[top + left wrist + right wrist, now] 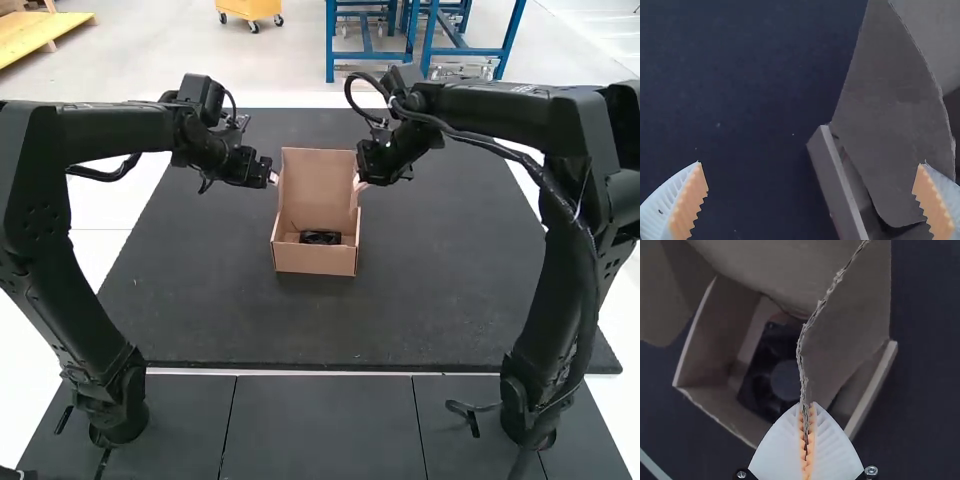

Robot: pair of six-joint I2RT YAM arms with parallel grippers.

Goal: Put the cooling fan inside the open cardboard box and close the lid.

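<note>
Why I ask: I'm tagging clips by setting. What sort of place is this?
Probably a robot test bench: left arm and right arm mounted at a table, a black mat, one cardboard box holding a cooling fan.

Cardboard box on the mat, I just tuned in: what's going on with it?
The cooling fan already lies inside the cardboard box, which stands open on the dark mat with its lid up at the back. The right gripper is shut on the edge of a side flap. The left gripper is open at the box's other side, close to the opposite flap but not clamped on it. The lid is not yet closed.
</note>
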